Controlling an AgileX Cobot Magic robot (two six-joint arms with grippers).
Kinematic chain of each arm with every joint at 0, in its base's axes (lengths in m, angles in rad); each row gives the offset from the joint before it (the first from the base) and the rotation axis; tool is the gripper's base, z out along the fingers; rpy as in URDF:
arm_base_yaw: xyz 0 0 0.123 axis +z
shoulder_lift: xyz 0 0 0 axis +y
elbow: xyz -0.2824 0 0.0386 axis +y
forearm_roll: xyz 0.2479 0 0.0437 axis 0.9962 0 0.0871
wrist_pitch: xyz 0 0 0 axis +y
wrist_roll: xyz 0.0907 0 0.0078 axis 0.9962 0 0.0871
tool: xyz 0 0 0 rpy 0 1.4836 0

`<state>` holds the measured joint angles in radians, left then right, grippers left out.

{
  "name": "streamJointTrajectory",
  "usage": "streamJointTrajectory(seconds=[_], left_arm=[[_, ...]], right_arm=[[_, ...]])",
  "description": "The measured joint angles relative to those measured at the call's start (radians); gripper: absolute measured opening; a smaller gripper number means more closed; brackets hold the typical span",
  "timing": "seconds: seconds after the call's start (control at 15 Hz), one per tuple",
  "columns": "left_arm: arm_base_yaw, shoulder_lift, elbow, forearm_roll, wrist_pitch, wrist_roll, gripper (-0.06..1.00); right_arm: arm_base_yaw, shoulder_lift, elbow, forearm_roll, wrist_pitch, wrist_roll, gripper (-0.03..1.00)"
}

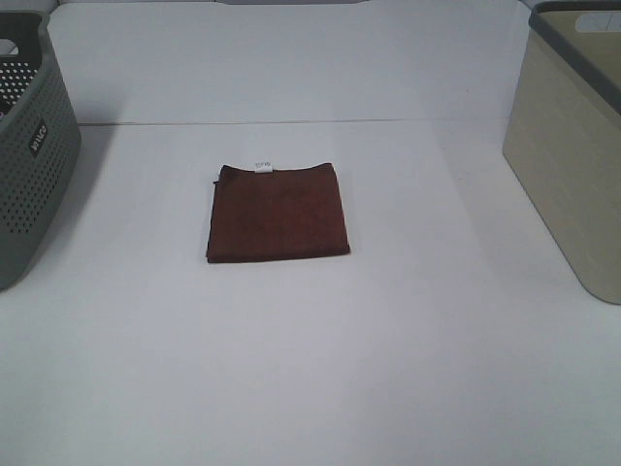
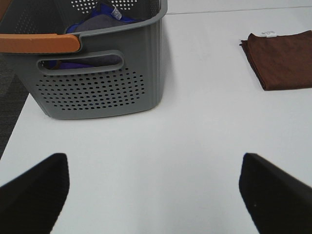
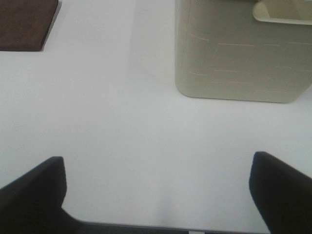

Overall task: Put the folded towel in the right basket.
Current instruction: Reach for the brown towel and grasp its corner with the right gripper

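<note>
The folded towel point(image 1: 277, 212) is a flat dark reddish-brown square with a small white tag on its far edge, lying in the middle of the white table point(image 1: 310, 369). It also shows in the left wrist view point(image 2: 282, 58) and in part in the right wrist view point(image 3: 27, 23). The right basket point(image 1: 572, 146) is beige with a grey rim, at the table's right edge; it also shows in the right wrist view point(image 3: 241, 53). My left gripper point(image 2: 155, 192) is open and empty, well short of the towel. My right gripper point(image 3: 158, 192) is open and empty over bare table. Neither gripper shows in the exterior view.
A grey perforated basket point(image 1: 29, 155) with a small label stands at the table's left edge. In the left wrist view point(image 2: 97, 73) it has an orange handle and holds blue and grey cloth point(image 2: 100, 19).
</note>
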<state>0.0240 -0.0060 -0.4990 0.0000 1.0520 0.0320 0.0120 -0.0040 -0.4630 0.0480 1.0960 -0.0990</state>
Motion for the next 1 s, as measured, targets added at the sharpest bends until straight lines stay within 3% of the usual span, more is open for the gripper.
streamJointTrajectory(seconds=[0.27,0.6,1.0], left_arm=[[0.000,0.000,0.000,0.000,0.000,0.000,0.88],[0.000,0.000,0.000,0.000,0.000,0.000,0.88],[0.000,0.000,0.000,0.000,0.000,0.000,0.88]], right_arm=[[0.000,0.140,-0.088,-0.005,-0.121,0.000,0.97],[0.000,0.533,-0.279,0.005,-0.147,0.000,0.96],[0.000,1.018,-0.597,0.201,-0.115,-0.026,0.94]])
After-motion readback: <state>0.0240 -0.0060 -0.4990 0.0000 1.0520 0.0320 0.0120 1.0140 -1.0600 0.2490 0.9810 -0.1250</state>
